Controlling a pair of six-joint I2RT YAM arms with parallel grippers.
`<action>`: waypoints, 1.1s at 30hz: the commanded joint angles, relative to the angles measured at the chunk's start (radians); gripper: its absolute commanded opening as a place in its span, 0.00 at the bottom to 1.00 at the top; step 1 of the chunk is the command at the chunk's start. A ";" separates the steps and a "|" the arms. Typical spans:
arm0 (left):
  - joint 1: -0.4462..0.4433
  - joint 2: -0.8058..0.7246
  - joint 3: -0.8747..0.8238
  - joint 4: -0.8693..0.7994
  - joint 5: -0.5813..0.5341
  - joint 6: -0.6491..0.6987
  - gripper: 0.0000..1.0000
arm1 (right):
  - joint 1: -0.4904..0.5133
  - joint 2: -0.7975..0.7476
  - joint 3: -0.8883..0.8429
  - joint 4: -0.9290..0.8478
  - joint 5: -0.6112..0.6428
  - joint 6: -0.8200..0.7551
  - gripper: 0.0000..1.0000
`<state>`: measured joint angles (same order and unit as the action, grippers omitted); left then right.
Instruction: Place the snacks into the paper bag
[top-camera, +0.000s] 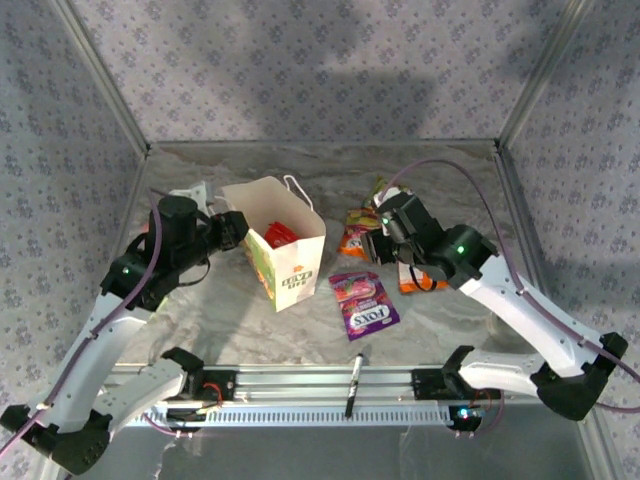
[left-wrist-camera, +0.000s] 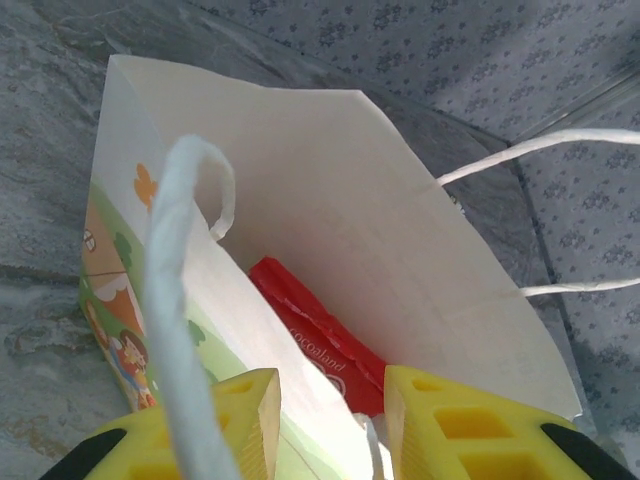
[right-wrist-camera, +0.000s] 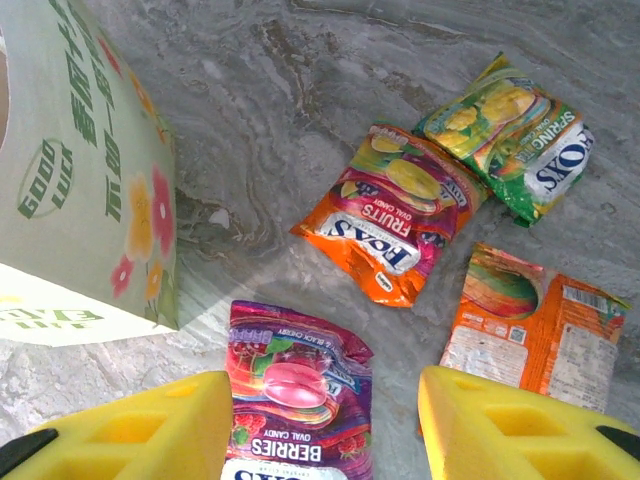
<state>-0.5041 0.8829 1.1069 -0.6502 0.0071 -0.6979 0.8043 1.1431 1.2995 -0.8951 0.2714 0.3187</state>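
Inside cream paper bag (left-wrist-camera: 400, 230): red glossy packet (left-wrist-camera: 320, 335). At its rim, left gripper (left-wrist-camera: 330, 415) parted, empty. Over purple glossy packet (right-wrist-camera: 295, 390), right gripper (right-wrist-camera: 325, 405) wide, empty.

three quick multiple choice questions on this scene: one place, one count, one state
1. Where is the red packet?
A. inside the paper bag
B. beside the bag
C. under the bag

2. How many packets lie outside the bag?
A. two
B. four
C. six

3. The right fingers are:
A. shut on a packet
B. open, holding nothing
C. shut on a handle

1 A: it shows between the bag's walls.
2 B: purple packet, orange packet, yellow-green packet, orange-pink packet.
3 B: they stand apart, the purple packet lying flat below.
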 joint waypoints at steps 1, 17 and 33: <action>0.005 0.013 0.046 0.033 0.019 -0.015 0.33 | -0.010 -0.008 -0.007 0.025 -0.023 0.012 0.54; 0.004 0.050 0.086 -0.017 0.004 0.004 0.18 | -0.051 -0.034 -0.126 -0.045 -0.145 0.055 0.60; 0.010 0.002 0.032 -0.034 -0.019 0.039 0.08 | -0.245 -0.158 -0.460 -0.013 -0.428 0.200 0.68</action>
<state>-0.4973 0.8906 1.1515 -0.6819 -0.0097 -0.6773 0.5720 0.9970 0.8848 -0.9096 -0.0982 0.4686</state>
